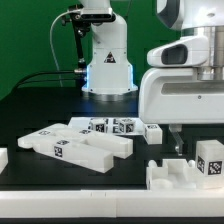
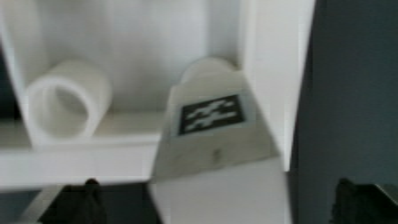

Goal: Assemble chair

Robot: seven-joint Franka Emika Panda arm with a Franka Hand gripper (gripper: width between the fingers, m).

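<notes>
Several white chair parts with black-and-white tags lie on the black table: a long flat piece (image 1: 75, 148) at the exterior view's left, and shorter tagged pieces (image 1: 112, 127) behind it. A white bracket-like part (image 1: 178, 176) with an upright tagged piece (image 1: 209, 160) stands at the front right. My gripper (image 1: 178, 146) hangs just above that part. In the wrist view my gripper (image 2: 222, 205) is open, its dark fingertips (image 2: 79, 204) wide apart on either side of a tapered white tagged piece (image 2: 214, 135). Nothing is held. A white rounded peg (image 2: 63, 100) lies beside it.
The robot base (image 1: 107, 60) stands at the back middle in front of a green backdrop. A small white piece (image 1: 3, 158) sits at the exterior view's left edge. Black table (image 1: 60, 190) shows in the front left.
</notes>
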